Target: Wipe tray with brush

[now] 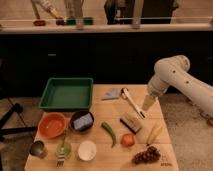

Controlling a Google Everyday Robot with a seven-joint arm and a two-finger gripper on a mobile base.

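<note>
1 view is given, the camera view, in which a wooden table [107, 109] fills the lower half of the frame. The tray [65, 94] is seen at center left, lying flat with nothing inside it, so its floor is open to be wiped. The brush [132, 102] is found right of center, laid flat on the table with its round pale head toward the top of the frame and its dark handle tip toward the lower right; it is well apart from the tray, with a gray cloth [111, 93] between them.

The gripper [147, 106] is held at center right, pointed downward just beside the handle end of the brush. Its jaws are set apart and nothing is gripped. This placement is judged to be a preparation for taking the slim handle from above, since the handle lies clear of its neighbors there.

A block brush [131, 122] is seen just below the handle tip, and it could be bumped on descent. An orange bowl [51, 125] lies at lower left, away from the work.
</note>
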